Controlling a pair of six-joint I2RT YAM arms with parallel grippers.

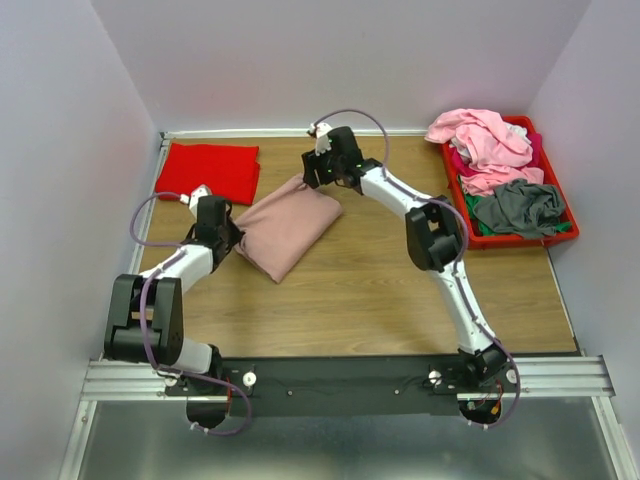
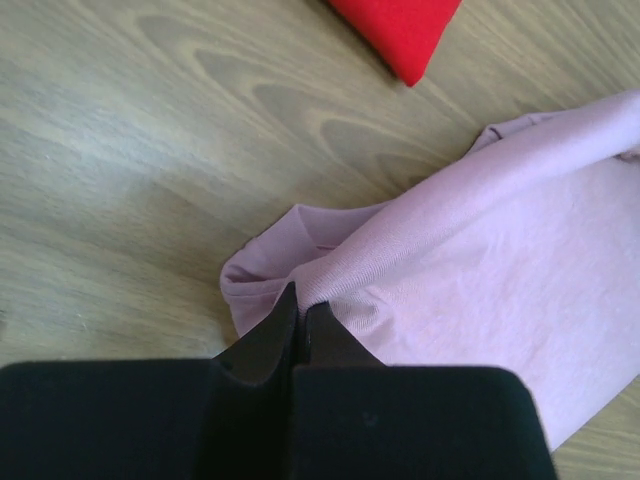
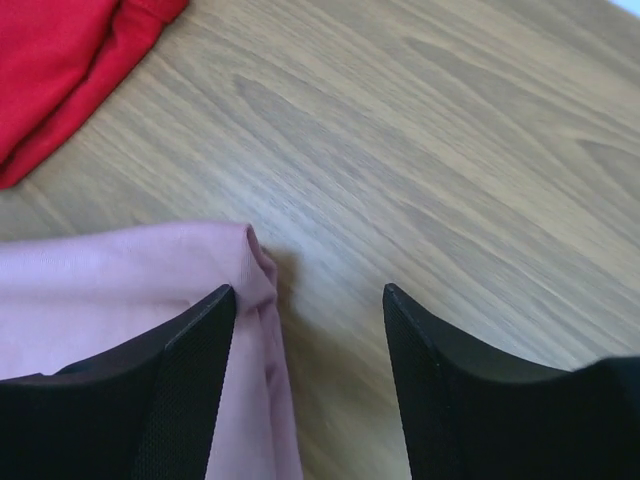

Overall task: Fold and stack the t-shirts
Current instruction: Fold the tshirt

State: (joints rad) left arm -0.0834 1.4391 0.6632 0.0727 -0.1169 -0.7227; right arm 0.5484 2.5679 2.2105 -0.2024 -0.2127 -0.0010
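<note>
- Your left gripper (image 2: 300,300) is pinched closed on the pink shirt (image 1: 290,225), at its left edge
- Your right gripper (image 3: 310,295) stands wide at the shirt's far corner, gripping nothing
- Pink shirt lies folded mid-table, red shirt (image 1: 208,170) beside it

The wood-grain table (image 1: 400,290) carries three things. A folded bright red t-shirt (image 1: 208,170) lies flat at its far left corner. A folded dusty-pink t-shirt (image 1: 290,225) lies askew just beside it, not touching. A red plastic bin (image 1: 520,240) stands at the far right edge.
</note>
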